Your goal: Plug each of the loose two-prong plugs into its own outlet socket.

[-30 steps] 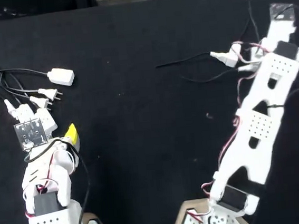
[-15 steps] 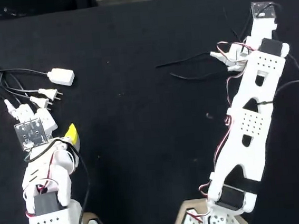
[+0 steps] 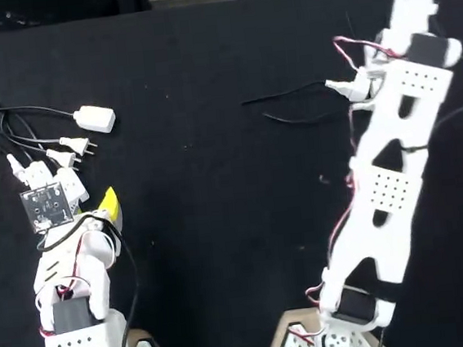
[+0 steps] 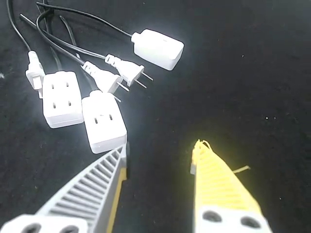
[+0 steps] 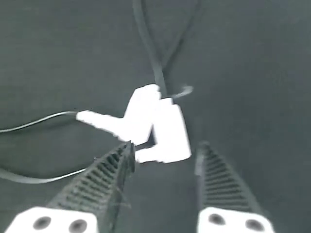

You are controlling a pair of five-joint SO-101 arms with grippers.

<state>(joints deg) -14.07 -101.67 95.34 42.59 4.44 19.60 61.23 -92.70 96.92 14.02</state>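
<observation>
Two white outlet sockets (image 4: pixel 60 98) (image 4: pixel 103 121) lie side by side just ahead of my left gripper (image 4: pixel 160 148), which is open and holds nothing; its grey fingertip is next to the nearer socket. Two loose two-prong plugs (image 4: pixel 124 70) (image 4: pixel 99 80) on black cords rest just beyond the sockets. In the high view the plugs (image 3: pixel 73 145) lie at the far left. My right gripper (image 5: pixel 165 145) is open over a white socket block (image 5: pixel 170 131) touching a white plug (image 5: pixel 109 122); whether they are joined is unclear. That cluster (image 3: pixel 354 88) sits beside the outstretched right arm.
A white adapter block (image 3: pixel 95 118) on a black cord lies beyond the left plugs. Black cords (image 3: pixel 6 129) fan out to the table's left edge, and thin cords (image 3: pixel 292 118) trail left from the right cluster. The black table (image 3: pixel 216 183) spreads between the arms.
The right arm has stretched farther toward the table's back edge, its wrist rising in the high view. The left arm and the plugs by it have stayed put.
</observation>
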